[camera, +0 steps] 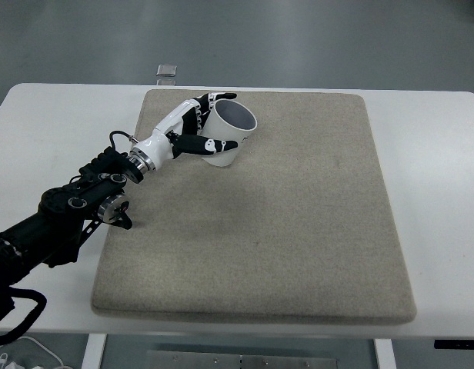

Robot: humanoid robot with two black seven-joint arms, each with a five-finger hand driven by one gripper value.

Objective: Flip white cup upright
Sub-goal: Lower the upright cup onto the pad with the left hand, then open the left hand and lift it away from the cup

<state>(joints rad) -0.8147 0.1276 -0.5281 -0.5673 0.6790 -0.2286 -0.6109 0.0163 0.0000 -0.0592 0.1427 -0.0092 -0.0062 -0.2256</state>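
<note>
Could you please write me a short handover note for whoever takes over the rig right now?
Left hand: fingers wrapped around the white cup, thumb across its near side; the arm comes in from the lower left.
Right hand: not in view.
Cup: at the far left part of the beige mat on the white table, its open mouth showing, tilted up and away from the hand; whether its base sits flat cannot be told.
Done: cup grasped and at least partly raised.
Left: confirm that it stands upright on the mat, then release and pull the hand back.
</note>
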